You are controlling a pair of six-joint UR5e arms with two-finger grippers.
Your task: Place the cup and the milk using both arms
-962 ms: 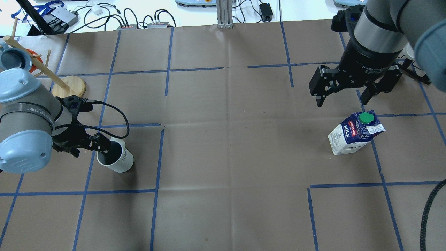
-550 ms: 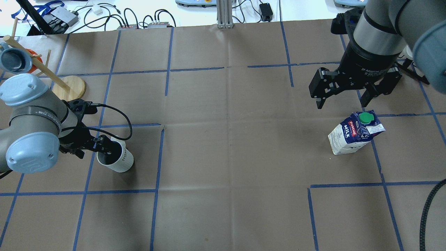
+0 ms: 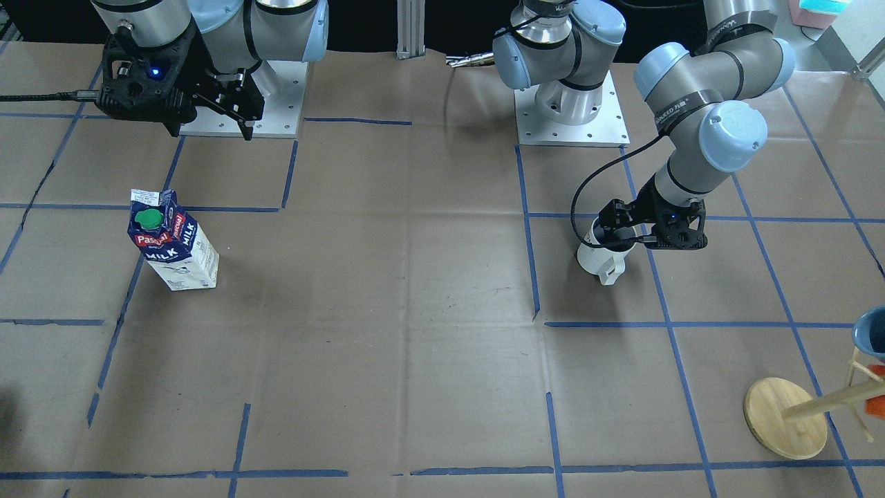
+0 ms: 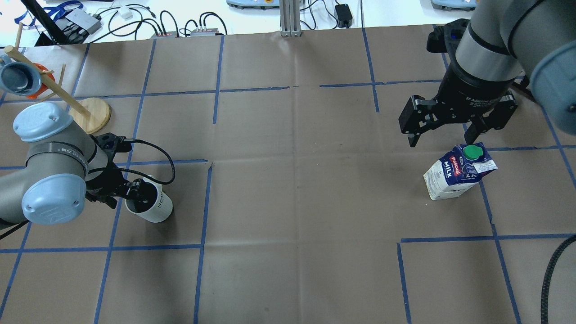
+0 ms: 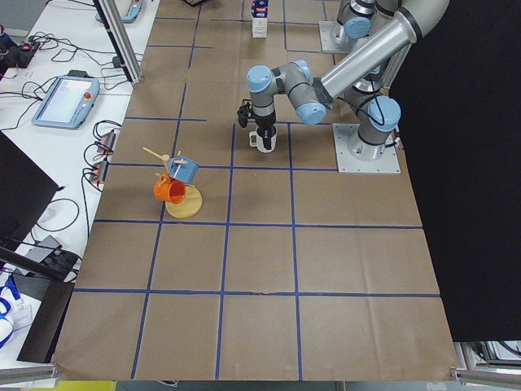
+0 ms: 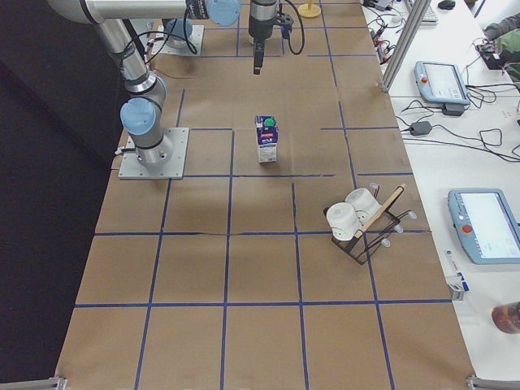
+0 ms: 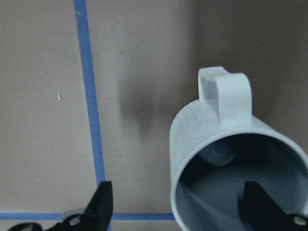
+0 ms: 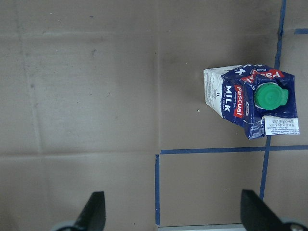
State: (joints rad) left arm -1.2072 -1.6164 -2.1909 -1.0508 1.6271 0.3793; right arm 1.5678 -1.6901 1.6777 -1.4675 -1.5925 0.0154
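The white cup [image 4: 155, 208] stands upright on the table at the left, handle toward the far side; it also shows in the front view [image 3: 600, 261] and the left wrist view [image 7: 226, 130]. My left gripper [image 4: 135, 191] is open and straddles the cup's rim, one finger [image 7: 260, 207] inside and the other [image 7: 100, 202] outside. The milk [image 4: 452, 173] stands upright at the right, green cap up, and shows in the right wrist view [image 8: 245, 98]. My right gripper [image 4: 443, 135] is open and empty, above the table just beyond the milk.
A wooden mug tree [image 4: 92, 113] with a blue and an orange cup stands at the far left, close behind my left arm. A black rack with two white cups [image 6: 361, 219] stands on the right side. Cables lie along the far table edge.
My left arm's wrist has swung a little to the right, while its gripper has come down to the cup's rim. My right gripper has shifted slightly nearer to the milk.
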